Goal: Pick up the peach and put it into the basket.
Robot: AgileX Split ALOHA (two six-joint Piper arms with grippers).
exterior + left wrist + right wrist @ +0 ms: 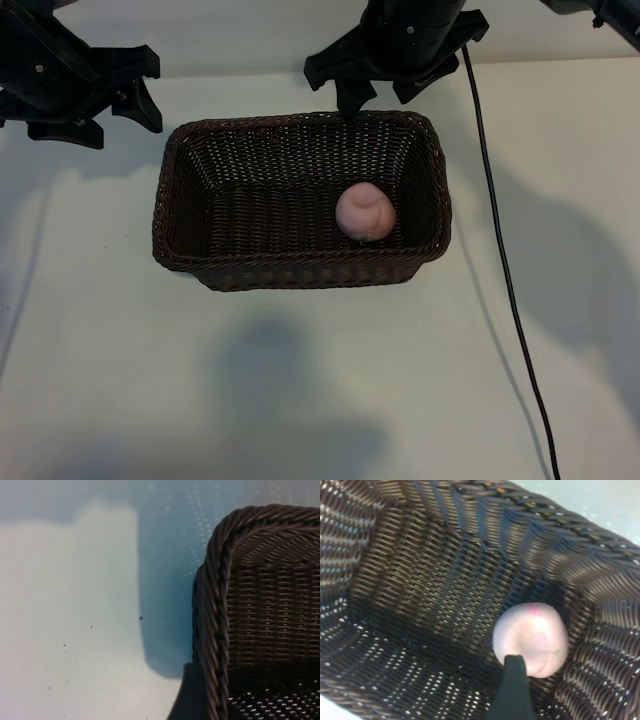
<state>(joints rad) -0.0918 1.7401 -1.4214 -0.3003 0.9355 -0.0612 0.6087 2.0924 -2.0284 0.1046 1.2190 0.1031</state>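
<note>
Peach (pixel 364 212) inside the basket (pixel 300 272), right gripper (pixel 385 95) open above the far rim.

Both arms run off the exterior view's top edge; the right gripper (pixel 372 95) shows its dark body and fingers over the basket's (pixel 300 275) far rim, the left gripper (pixel 105 105) partly cropped at the table's (pixel 300 400) far left corner. Left wrist view catches just one basket corner. A dark fingertip (pixel 512 690) covers the peach's (pixel 532 635) lower part.
</note>
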